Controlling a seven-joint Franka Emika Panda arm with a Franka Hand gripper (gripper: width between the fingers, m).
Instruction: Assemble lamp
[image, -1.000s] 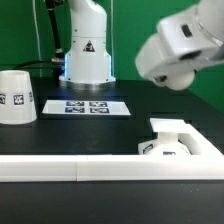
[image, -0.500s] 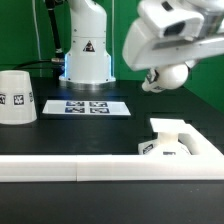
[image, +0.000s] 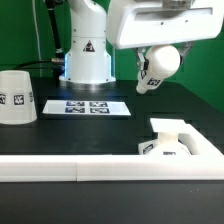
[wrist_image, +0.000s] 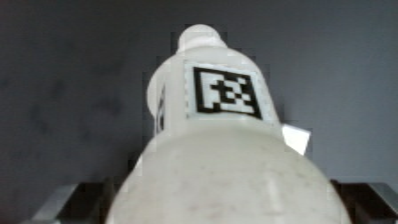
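Holding bulb aloft | end effector clamped on it | shade standing apart

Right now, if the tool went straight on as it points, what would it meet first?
The tool grips the bulb, which sticks out ahead. Beyond it the wrist view shows only dark table, so probably that; depth is unclear.
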